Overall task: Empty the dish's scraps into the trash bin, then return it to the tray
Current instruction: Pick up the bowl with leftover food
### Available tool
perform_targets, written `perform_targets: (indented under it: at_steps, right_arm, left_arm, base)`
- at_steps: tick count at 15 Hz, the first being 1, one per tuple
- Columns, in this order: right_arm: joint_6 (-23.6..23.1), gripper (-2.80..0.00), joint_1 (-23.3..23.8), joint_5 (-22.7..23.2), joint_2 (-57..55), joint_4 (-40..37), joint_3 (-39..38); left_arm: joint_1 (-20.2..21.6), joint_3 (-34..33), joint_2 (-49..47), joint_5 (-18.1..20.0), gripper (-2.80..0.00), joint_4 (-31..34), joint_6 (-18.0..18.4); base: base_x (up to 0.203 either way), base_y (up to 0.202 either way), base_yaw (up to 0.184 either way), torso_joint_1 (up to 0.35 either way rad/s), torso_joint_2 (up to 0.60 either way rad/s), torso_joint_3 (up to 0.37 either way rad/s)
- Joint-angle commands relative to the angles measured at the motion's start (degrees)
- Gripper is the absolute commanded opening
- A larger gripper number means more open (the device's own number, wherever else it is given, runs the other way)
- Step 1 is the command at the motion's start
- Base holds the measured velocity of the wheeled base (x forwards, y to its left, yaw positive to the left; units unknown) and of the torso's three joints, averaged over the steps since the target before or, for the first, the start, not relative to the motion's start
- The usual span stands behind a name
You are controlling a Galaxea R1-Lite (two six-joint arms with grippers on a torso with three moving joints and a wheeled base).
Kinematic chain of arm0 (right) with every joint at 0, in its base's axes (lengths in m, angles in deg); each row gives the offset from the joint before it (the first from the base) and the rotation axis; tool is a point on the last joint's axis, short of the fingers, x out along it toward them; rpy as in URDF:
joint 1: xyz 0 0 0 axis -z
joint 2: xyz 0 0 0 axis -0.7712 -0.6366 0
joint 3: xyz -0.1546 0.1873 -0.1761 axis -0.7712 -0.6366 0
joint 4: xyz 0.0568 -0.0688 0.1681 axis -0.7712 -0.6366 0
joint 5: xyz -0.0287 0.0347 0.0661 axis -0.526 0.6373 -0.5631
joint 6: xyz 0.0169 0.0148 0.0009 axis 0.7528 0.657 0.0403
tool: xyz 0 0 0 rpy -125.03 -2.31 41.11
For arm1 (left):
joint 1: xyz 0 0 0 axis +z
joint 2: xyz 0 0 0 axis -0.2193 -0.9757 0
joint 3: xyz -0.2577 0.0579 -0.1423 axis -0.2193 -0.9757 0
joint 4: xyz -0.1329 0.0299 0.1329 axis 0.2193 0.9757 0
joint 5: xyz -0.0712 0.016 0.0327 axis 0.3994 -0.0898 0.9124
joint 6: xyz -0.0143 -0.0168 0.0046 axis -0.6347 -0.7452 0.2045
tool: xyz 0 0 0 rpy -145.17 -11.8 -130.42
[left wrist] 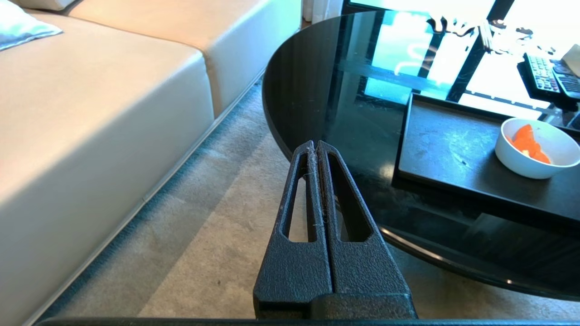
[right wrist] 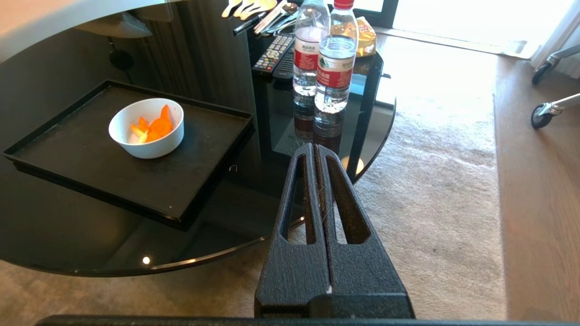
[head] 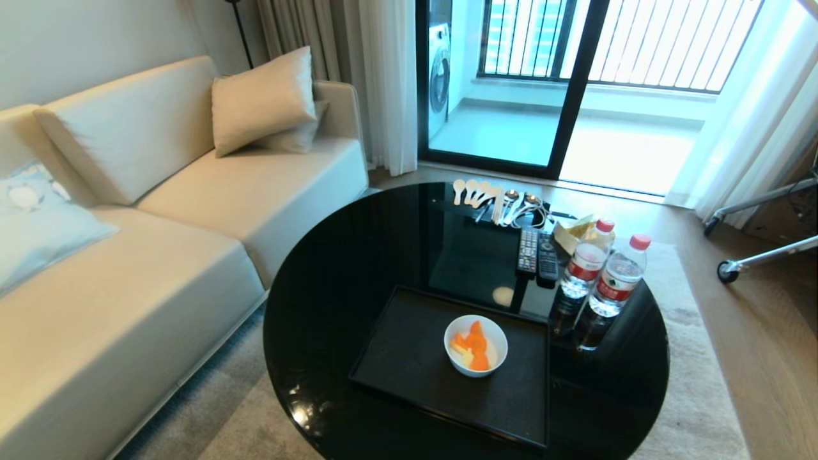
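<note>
Your dish (head: 476, 345) sits inside the tray (head: 409, 358) on the round black tabletop (head: 332, 287), toward the tray's right side, with the scraps (head: 473, 348) heaped in it, so nothing is emptied yet. Both arms hang short of the tabletop's near edge: the left hand (left wrist: 314, 147) and the right hand (right wrist: 315, 149) are each clenched on nothing. No trash bin shows in any view; you'll likely need to find it first.

The left gripper (left wrist: 316, 146) has two black fingers of rough, grainy plastic, each a long wedge with a narrow slot cut through it. The right gripper (right wrist: 315, 148) looks the same, with thin fibres caught along its middle seam.
</note>
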Motion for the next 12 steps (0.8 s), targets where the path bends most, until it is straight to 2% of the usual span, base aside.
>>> perform_targets:
  at_steps: [1,12]
  right_arm:
    - [0.0,-2.80,0.0,0.0,-0.1,0.0,0.0]
    - [-0.8,-2.80,0.0,0.1,-0.1,-0.1,0.0]
  left_arm:
    - [0.0,0.0,0.0,0.0,-2.80,0.0,0.0]
    - [0.0,0.0,0.0,0.0,-2.80,0.0,0.0]
  base:
    - [0.000,0.000,0.000,0.000,0.00,0.000]
    - [0.000,0.000,0.000,0.000,0.00,0.000]
